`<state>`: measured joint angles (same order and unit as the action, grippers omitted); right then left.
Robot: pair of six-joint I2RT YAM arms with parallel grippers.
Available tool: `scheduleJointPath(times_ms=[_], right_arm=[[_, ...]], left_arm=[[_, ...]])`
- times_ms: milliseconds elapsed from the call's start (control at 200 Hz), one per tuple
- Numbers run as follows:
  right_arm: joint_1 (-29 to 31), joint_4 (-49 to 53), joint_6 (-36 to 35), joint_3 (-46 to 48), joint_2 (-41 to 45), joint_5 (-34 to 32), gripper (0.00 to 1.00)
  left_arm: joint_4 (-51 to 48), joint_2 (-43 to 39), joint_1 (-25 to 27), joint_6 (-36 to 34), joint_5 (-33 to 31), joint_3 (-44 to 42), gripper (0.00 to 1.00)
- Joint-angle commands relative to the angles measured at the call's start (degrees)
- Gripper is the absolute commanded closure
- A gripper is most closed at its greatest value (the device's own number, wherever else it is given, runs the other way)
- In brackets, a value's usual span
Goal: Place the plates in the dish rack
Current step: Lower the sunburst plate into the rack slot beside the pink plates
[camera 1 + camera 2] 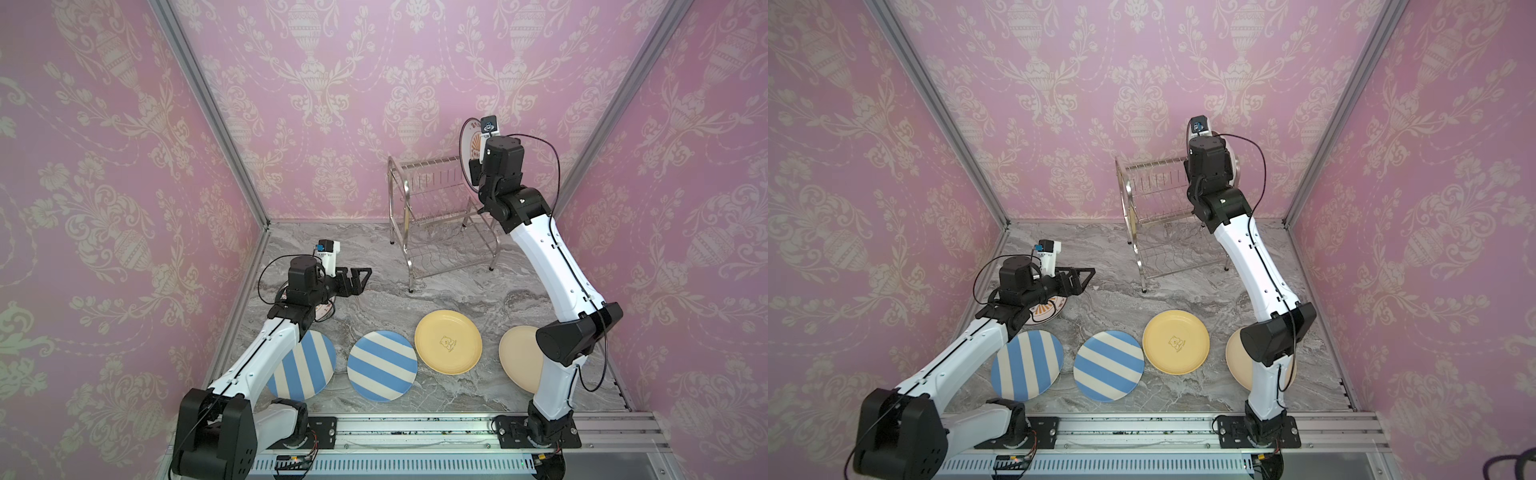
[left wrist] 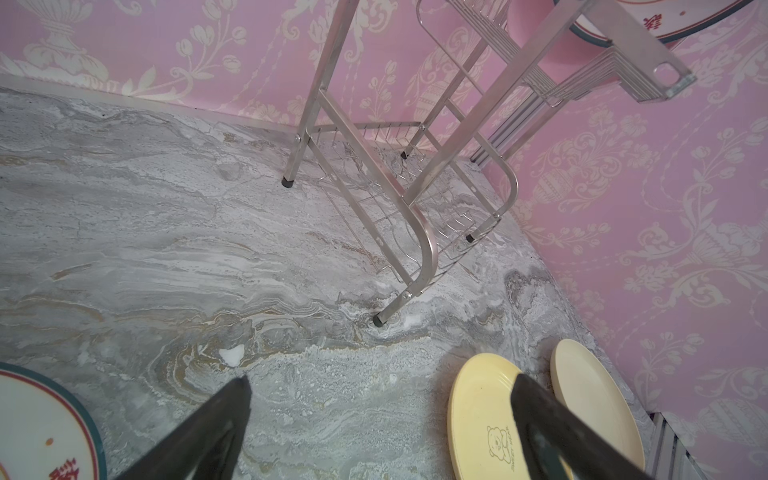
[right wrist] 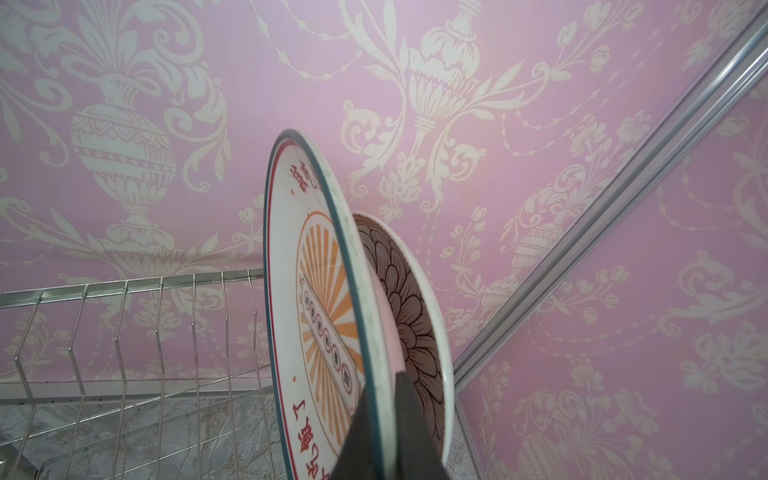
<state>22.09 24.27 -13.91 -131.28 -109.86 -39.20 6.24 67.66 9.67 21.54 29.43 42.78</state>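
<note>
My right gripper (image 3: 382,386) is shut on the rim of a white plate with an orange sunburst (image 3: 320,299), held upright over the right end of the dish rack's (image 1: 424,162) top tier. Close behind it a dark scale-patterned plate (image 3: 415,311) stands on edge. My left gripper (image 1: 359,282) hovers open and empty above the table. A second sunburst plate (image 1: 1044,311) lies mostly under that wrist. Flat along the front lie two blue-and-cream striped plates (image 1: 301,365) (image 1: 382,365), a yellow plate (image 1: 448,341) and a beige plate (image 1: 519,357), half hidden by my right arm.
The steel rack (image 2: 415,208) stands at the back right of the marble table (image 1: 353,249), close to the pink back wall and the corner post (image 3: 582,232). Its lower tier (image 1: 449,257) holds nothing. Pink walls enclose the table on three sides.
</note>
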Motion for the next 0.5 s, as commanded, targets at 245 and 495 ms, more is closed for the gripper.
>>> scheduleJointPath(times_ms=[245,495], right_arm=[[-1.2,-3.6,3.5,-0.1,-2.0,1.6,1.0],[-1.3,-5.1,2.1,-0.7,-2.5,0.1,1.0]], left_arm=[[-1.1,0.5,0.3,-1.8,-1.1,-0.4,0.01],[-1.7,0.6,0.3,-2.4,-1.7,-0.4,0.01]])
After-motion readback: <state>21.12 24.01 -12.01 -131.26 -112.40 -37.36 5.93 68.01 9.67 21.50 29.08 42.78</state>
